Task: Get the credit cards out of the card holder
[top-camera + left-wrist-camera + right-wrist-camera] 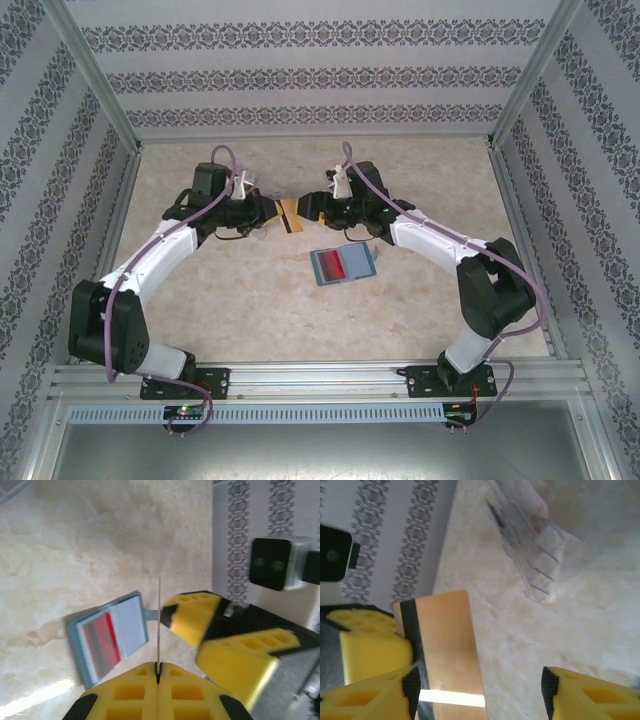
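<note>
Credit card clamped in my left gripper, right gripper gaping beside it (handover, I reckon); early release drops it.

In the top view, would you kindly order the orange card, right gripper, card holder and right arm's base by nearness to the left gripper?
1. orange card, clamped in the left gripper.
2. right gripper, just right of the card.
3. card holder, lower right of both grippers.
4. right arm's base, bottom right edge.
</note>
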